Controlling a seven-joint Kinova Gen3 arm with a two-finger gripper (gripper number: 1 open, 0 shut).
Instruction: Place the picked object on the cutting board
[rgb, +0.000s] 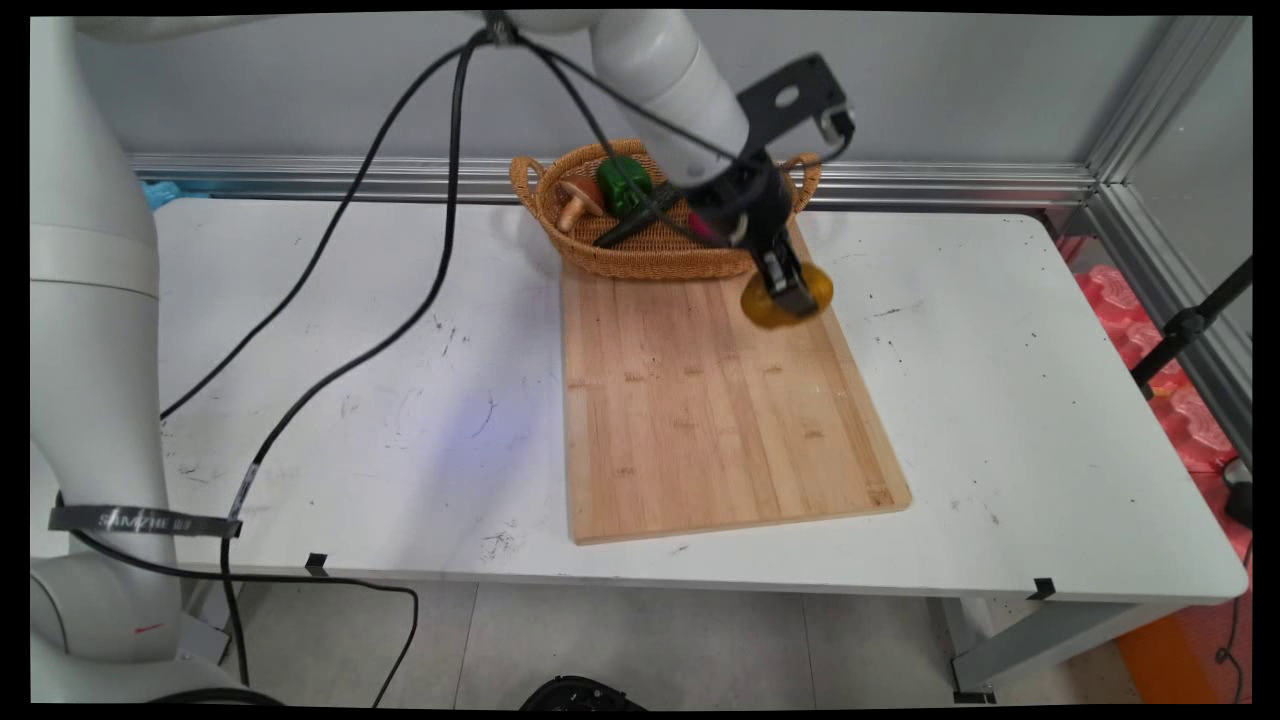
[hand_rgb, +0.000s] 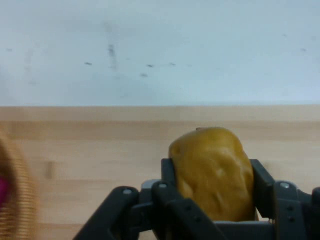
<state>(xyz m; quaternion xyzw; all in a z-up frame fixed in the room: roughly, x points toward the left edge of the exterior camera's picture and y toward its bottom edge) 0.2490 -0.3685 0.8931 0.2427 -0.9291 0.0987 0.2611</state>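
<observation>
A yellow-brown potato (rgb: 770, 297) (hand_rgb: 214, 172) sits between the fingers of my gripper (rgb: 790, 292) (hand_rgb: 212, 180), which is shut on it. The potato hangs well above the far right part of the wooden cutting board (rgb: 700, 400) (hand_rgb: 100, 150). Right behind it stands a woven basket (rgb: 640, 245) (hand_rgb: 17, 190) holding a green pepper (rgb: 624, 184), a brown mushroom (rgb: 577, 200) and something pink (hand_rgb: 2, 192), partly hidden by the arm.
The white table (rgb: 1000, 400) (hand_rgb: 160, 50) stretches on both sides of the board. Black cables (rgb: 400, 250) hang from the arm over the table's left half. An aluminium rail (rgb: 950, 185) runs along the back wall.
</observation>
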